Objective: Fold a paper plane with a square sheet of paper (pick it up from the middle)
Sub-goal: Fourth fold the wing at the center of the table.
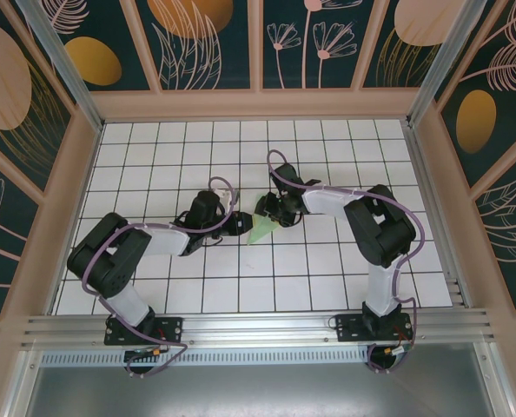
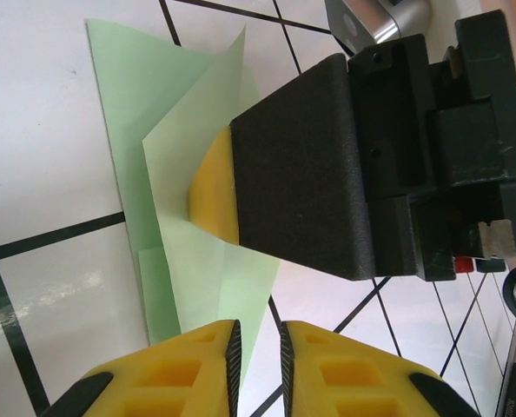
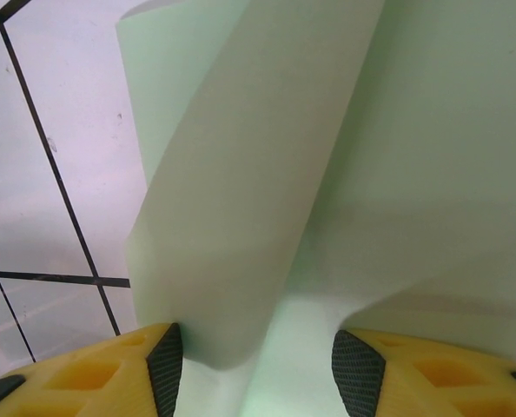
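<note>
The square sheet of paper (image 2: 154,130), part-folded into a wedge, lies on the desk (image 1: 327,269) straight under the right end effector (image 3: 258,360), whose fingers are spread with a loose flap curling up between them. Its long axis runs from the right end effector toward the near left. There the left end effector (image 2: 256,347) sits at its edge, pads almost pressed together; whether they nip paper I cannot tell. The right arm looks nearer the sheet's middle.

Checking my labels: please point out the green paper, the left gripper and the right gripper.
green paper (image 2: 128,113), left wrist view, flat lower layer.
left gripper (image 2: 256,340), left wrist view, between fingertips.
right gripper (image 3: 260,365), right wrist view, between fingertips.
</note>
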Robot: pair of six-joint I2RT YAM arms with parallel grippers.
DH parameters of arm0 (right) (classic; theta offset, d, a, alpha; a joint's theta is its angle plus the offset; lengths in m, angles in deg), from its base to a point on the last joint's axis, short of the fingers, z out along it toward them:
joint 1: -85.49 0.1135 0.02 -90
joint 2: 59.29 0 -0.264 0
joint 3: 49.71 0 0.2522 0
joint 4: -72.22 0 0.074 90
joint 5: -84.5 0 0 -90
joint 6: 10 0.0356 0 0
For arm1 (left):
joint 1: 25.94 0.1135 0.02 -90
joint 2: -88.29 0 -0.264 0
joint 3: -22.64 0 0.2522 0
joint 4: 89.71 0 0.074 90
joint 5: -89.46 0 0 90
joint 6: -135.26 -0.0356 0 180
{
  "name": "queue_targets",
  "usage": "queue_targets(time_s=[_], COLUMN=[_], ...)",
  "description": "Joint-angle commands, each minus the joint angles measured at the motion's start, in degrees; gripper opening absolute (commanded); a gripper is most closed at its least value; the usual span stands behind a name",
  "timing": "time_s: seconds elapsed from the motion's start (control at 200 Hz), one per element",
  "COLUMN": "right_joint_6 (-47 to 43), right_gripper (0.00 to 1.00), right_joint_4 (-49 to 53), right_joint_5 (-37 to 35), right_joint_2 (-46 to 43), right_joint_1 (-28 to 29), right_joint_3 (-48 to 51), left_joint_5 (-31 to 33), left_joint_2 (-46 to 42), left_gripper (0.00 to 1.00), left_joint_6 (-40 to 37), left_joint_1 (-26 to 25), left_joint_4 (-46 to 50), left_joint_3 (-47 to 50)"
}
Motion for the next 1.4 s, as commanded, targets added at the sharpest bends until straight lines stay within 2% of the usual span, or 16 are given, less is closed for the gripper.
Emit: queue_targets(time_s=[0.0,0.405,1.121,1.396], right_joint_6=[-2.34,-2.18,-2.16,-3.05], right_gripper=[0.58,0.59,0.56,0.53], right_joint_4=[5.87,6.08,6.44,5.37], right_joint_5=[-7.18,-7.47,-8.36,-7.06], right_joint_2=[10.37,12.01,14.07,12.37], right_joint_1=[0.02,0.42,0.77,0.82], right_joint_3=[4.29,3.98,3.62,3.7], left_joint_5=[-1.2,-4.66,-2.84,-2.34], left_joint_2=[1.48,6.63,9.25,10.44], left_gripper=[0.22,0.2,0.18,0.18], left_joint_6=[0.3,1.34,1.08,0.99], left_joint_1=[0.18,0.18,0.17,0.2], left_joint_4=[-1.26,-3.9,0.85,2.79], left_joint_3=[-0.85,-2.66,-3.07,-3.85])
